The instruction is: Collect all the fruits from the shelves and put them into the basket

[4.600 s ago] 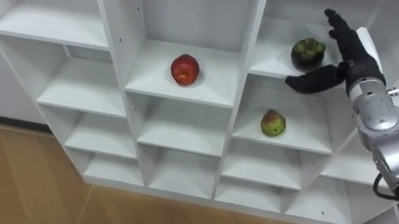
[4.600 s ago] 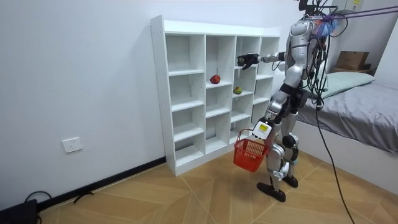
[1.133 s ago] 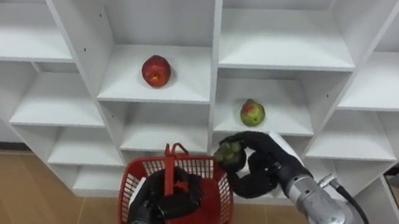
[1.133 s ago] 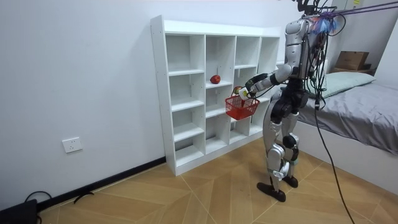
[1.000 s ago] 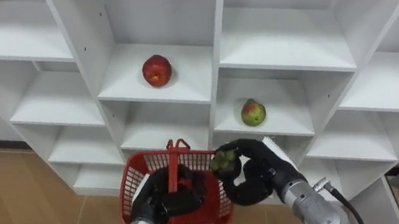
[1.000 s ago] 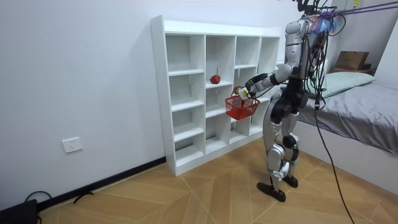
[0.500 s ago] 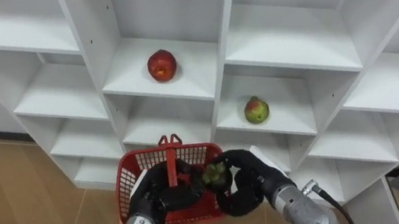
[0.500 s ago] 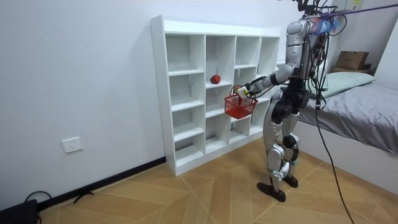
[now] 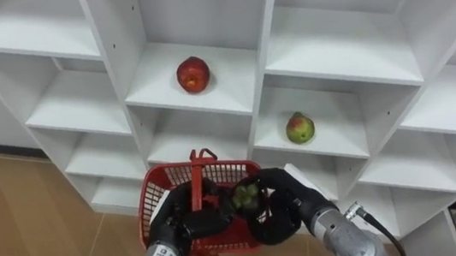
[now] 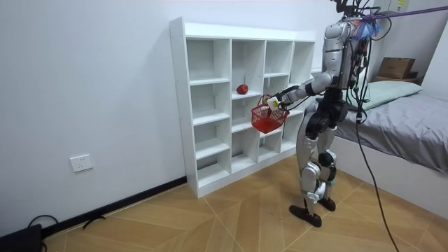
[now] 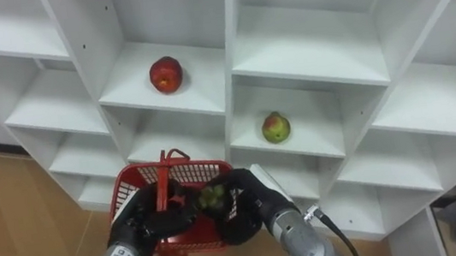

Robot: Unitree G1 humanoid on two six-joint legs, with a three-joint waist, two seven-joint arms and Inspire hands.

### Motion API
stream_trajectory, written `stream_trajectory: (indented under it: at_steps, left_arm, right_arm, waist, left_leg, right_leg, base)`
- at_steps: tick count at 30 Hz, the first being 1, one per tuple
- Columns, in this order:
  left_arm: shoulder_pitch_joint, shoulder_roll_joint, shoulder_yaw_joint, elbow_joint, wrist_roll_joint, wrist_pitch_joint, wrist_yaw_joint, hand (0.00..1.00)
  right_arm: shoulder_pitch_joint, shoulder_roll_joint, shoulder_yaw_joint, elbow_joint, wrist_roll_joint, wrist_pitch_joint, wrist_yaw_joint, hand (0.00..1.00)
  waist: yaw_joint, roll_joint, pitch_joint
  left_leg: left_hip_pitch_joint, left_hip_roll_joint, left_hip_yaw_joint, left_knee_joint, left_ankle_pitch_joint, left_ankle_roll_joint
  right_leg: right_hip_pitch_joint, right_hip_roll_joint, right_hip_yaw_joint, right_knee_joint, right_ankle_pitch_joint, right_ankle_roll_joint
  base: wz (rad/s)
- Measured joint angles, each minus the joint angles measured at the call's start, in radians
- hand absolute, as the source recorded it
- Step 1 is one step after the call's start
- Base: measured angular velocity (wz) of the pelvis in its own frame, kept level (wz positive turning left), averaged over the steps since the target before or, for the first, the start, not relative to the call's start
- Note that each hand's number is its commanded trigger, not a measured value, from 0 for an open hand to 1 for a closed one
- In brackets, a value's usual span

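Fingers of the right hand (image 9: 279, 215) curl tight round a dark green fruit (image 9: 244, 196), holding it over the right side of the red basket (image 9: 153, 207); the left hand (image 9: 179, 228) is closed round the basket's upright handle. The basket is raised before the white closet (image 9: 264, 55); a red apple (image 9: 193, 73) lies in one compartment, a green-and-red pear (image 9: 299, 127) one column right, a shelf lower; the room view shows the robot upright, facing the closet, with a bed (image 10: 413, 133) behind it.
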Motion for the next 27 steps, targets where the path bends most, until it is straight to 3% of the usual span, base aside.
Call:
stream_trajectory:
  at_steps: [15,16,19,22,23,24,27]
  left_arm:
    - [0.005,0.0,-0.002,0.0,0.0,0.005,-0.001,1.0]
    - [0.005,0.001,-0.007,0.0,0.0,0.005,-0.002,1.0]
    - [0.005,0.004,-0.016,0.0,0.0,0.004,-0.002,1.0]
    - [0.005,0.006,-0.026,0.002,0.0,-0.004,-0.005,1.0]
    - [0.006,0.009,-0.034,0.005,0.0,-0.003,-0.006,1.0]
    - [0.007,0.011,-0.039,0.005,-0.001,-0.003,-0.007,1.0]
    - [0.012,0.016,-0.053,0.008,0.0,-0.002,-0.012,1.0]
  right_arm:
    - [-0.002,0.003,-0.001,0.0,-0.076,0.0,-0.005,0.98]
    - [-0.004,0.002,-0.001,0.0,-0.081,0.0,-0.005,0.87]
    - [-0.023,-0.003,-0.004,0.018,-0.078,-0.001,-0.006,0.67]
    - [-0.057,-0.008,-0.005,0.053,-0.07,-0.002,-0.022,0.39]
    - [-0.061,-0.012,-0.009,0.057,-0.071,-0.002,-0.031,0.07]
    - [-0.061,-0.015,-0.011,0.057,-0.071,-0.002,-0.036,0.0]
    - [-0.069,-0.034,-0.011,0.057,-0.067,-0.001,-0.039,0.0]
  waist:
    - [-0.004,-0.009,-0.0013]
    - [-0.006,-0.009,-0.0004]
    - [-0.009,-0.01,0.002]
    - [-0.008,-0.016,0.0052]
    - [-0.007,-0.019,0.0053]
    - [-0.005,-0.02,0.0058]
    - [-0.002,-0.025,0.0081]
  left_leg:
    - [0.002,-0.001,-0.008,0.007,0.0,0.0]
    - [0.002,-0.001,-0.012,0.009,0.0,0.0]
    - [-0.002,-0.002,-0.022,0.007,0.0,0.0]
    - [-0.006,-0.004,-0.026,0.009,0.001,0.0]
    - [-0.007,-0.005,-0.026,0.011,0.001,0.0]
    - [-0.008,-0.005,-0.027,0.015,0.002,0.001]
    - [-0.008,-0.008,-0.03,0.014,0.002,0.002]
  right_leg:
    - [0.006,-0.002,-0.014,0.0,0.0,0.0]
    - [0.008,-0.002,-0.019,0.0,0.0,0.0]
    - [0.015,-0.003,-0.028,-0.002,0.0,0.0]
    - [0.015,-0.004,-0.029,-0.007,-0.001,0.0]
    - [0.016,-0.003,-0.029,-0.015,-0.001,-0.001]
    - [0.016,-0.003,-0.031,-0.016,-0.001,-0.001]
    - [0.017,-0.006,-0.04,-0.017,-0.002,0.001]
  base:
    - [0.01]
    - [0.09]
    - [0.09]
    - [0.04]
    - [0.0]
    - [0.06]
    - [0.07]
